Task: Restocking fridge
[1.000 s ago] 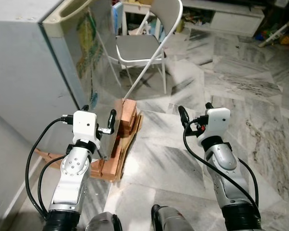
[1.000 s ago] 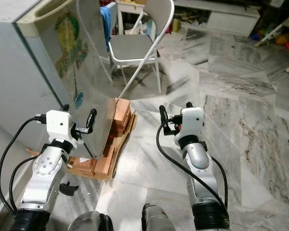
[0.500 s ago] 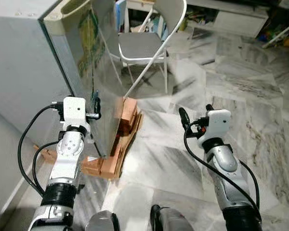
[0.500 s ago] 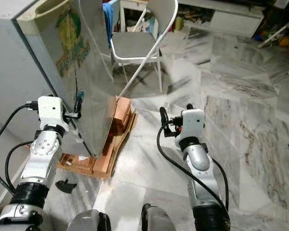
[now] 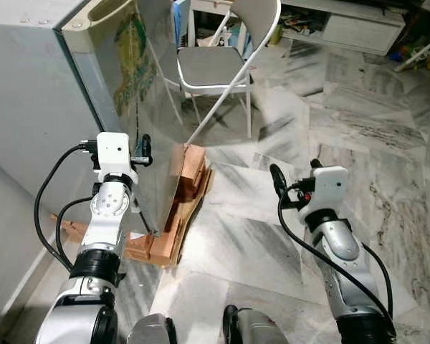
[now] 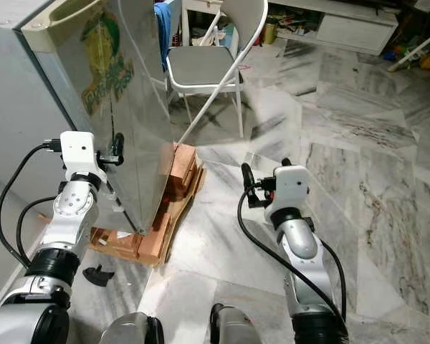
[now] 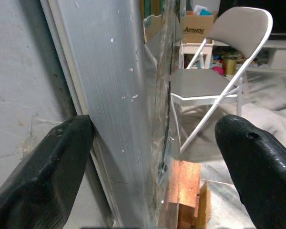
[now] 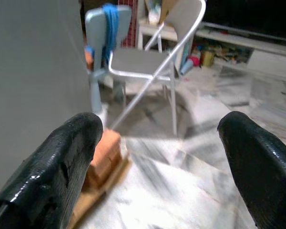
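Observation:
The grey fridge [image 5: 29, 93] stands at my left on wooden blocks [image 5: 186, 179]. Its silvery door [image 6: 129, 129] carries a green sticker. My left gripper [image 5: 135, 152] is open at the door's free edge, about halfway up. In the left wrist view the door edge [image 7: 128, 109] runs between the two fingers, and one finger [image 7: 52, 167] lies against the seam with the fridge body. Whether the door is ajar I cannot tell. My right gripper [image 5: 294, 172] hangs open over the marble floor with nothing in it.
A grey folding chair [image 5: 215, 68] stands just beyond the fridge door, with a blue cloth behind it. A low white cabinet [image 5: 358, 29] runs along the back. A small black item [image 6: 97, 272] lies on the floor by the blocks. Marble floor [image 5: 387, 143] spreads to the right.
My left gripper has swung a little to the left, near the door's free edge. The right arm has barely moved.

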